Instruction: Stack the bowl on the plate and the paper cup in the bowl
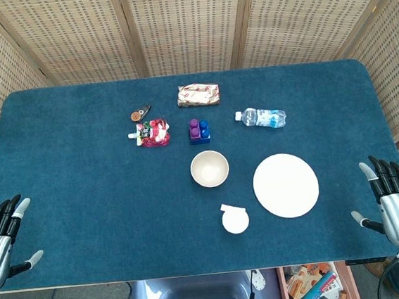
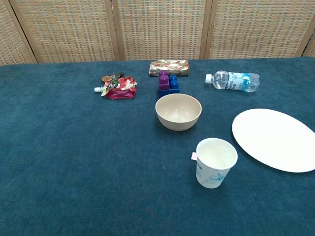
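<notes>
A beige bowl (image 1: 209, 168) (image 2: 178, 111) stands upright mid-table. To its right lies a flat white plate (image 1: 286, 185) (image 2: 274, 139). A white paper cup (image 1: 234, 220) (image 2: 215, 162) stands upright in front of the bowl, nearer the table's front edge. My left hand (image 1: 1, 236) rests at the front left corner, fingers spread, holding nothing. At the front right corner my right hand (image 1: 394, 200) is likewise spread and empty. Both hands are far from the three objects and appear only in the head view.
Behind the bowl are purple and blue toy blocks (image 1: 198, 130), a red snack pouch (image 1: 153, 134), a small brown tape roll (image 1: 138, 115), a wrapped packet (image 1: 198, 94) and a lying water bottle (image 1: 261, 118). Wicker screens close off the far side.
</notes>
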You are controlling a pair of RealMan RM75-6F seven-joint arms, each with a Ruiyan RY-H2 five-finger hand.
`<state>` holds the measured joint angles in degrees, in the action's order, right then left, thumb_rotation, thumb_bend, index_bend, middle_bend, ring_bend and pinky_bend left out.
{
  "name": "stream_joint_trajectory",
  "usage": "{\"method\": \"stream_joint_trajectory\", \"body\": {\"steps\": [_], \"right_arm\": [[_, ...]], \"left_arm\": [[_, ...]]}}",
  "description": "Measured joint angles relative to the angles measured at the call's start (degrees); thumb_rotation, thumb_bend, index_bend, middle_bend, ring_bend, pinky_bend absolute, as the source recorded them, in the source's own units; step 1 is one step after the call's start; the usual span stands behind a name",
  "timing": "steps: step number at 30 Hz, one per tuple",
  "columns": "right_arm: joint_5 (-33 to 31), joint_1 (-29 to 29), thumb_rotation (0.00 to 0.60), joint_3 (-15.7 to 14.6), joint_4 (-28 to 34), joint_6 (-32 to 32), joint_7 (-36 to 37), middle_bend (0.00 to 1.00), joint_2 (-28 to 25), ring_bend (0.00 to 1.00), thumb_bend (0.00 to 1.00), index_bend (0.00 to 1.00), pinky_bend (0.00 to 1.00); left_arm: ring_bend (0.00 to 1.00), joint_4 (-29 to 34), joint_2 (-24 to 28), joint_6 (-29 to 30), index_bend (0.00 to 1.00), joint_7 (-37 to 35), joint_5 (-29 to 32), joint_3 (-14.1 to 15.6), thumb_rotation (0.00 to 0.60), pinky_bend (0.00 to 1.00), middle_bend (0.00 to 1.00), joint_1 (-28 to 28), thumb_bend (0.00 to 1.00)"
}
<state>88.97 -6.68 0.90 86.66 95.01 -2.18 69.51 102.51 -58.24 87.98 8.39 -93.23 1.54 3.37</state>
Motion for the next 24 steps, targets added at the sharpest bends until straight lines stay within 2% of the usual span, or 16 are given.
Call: {"method": "stream_joint_trajectory", "body": {"steps": [6,10,17,24], "right_arm": [[0.99,-0.62,0.600,-0.16,0.22,-2.30,0.18,0.00,-0.32,0.00,0.00,0.00,0.00],[1.88,-3.58,0.600,0.24,0.61,-7.18,-0.67,0.00,-1.09,0.00,0.00,0.01,0.00],[2.95,-15.52,0.600,4.14,1.75,-21.35,-4.45,0.00,-2.12,0.00,0.00,0.17,0.00],[1.71,-27.36,0.600,7.56,2.91,-36.50,-5.44,0.00,-0.77,0.00,0.00,0.21,0.00]], "left_arm": [[0.00,-0.68,-0.31,0.19,0.00,-0.22,0.18,-0.19,0.600,0.00,0.00,-0.20,0.00],[0.00,-0.69,-0.59,-0.47,0.00,0.34,0.58,-0.49,0.600,0.00,0.00,0.14,0.00],[0.00,-1.23,-2.16,-2.42,0.00,1.93,2.37,-1.53,0.600,0.00,0.00,1.34,0.00],[0.00,-1.40,-3.24,-3.93,0.00,4.00,5.41,-2.51,0.600,0.00,0.00,1.98,0.00]]}}
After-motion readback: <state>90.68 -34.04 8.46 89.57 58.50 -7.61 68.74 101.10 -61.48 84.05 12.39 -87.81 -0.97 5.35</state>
